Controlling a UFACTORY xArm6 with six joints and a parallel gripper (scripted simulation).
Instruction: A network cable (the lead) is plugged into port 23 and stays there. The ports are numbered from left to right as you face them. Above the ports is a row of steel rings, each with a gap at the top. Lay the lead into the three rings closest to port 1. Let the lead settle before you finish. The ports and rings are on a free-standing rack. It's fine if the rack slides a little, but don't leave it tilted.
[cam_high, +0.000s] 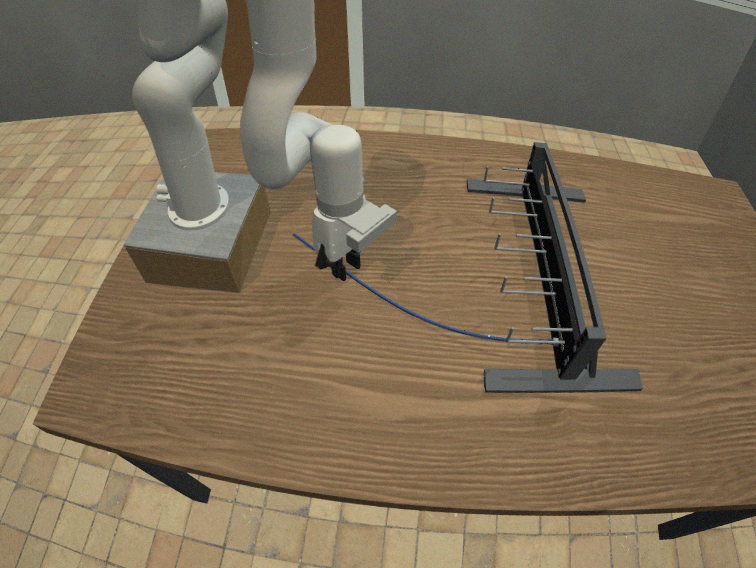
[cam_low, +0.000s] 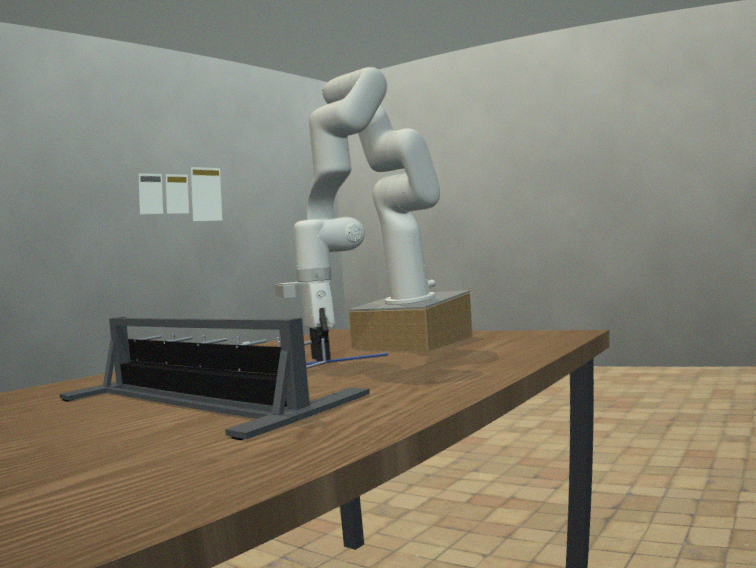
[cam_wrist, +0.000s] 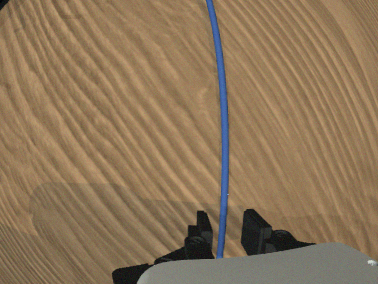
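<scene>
The blue lead (cam_high: 415, 314) (cam_low: 360, 356) (cam_wrist: 220, 86) runs low over the table from the near end of the dark rack (cam_high: 562, 379) (cam_low: 287, 372) to my gripper and a short way past it. My gripper (cam_high: 337, 271) (cam_low: 319, 351) (cam_wrist: 223, 227) points straight down with its tips close to the table. Its fingers straddle the lead and are partly closed, with a small gap on each side. Steel rings stand out from the rack on thin rods; the far ones (cam_high: 488, 174) hold no lead. The nearest ring (cam_high: 510, 334) sits where the lead reaches the rack.
The arm's base block (cam_high: 195, 244) (cam_low: 409, 323) stands on the wooden table (cam_high: 305, 396) just left of the gripper. The rack stands upright on two flat feet at the table's right side.
</scene>
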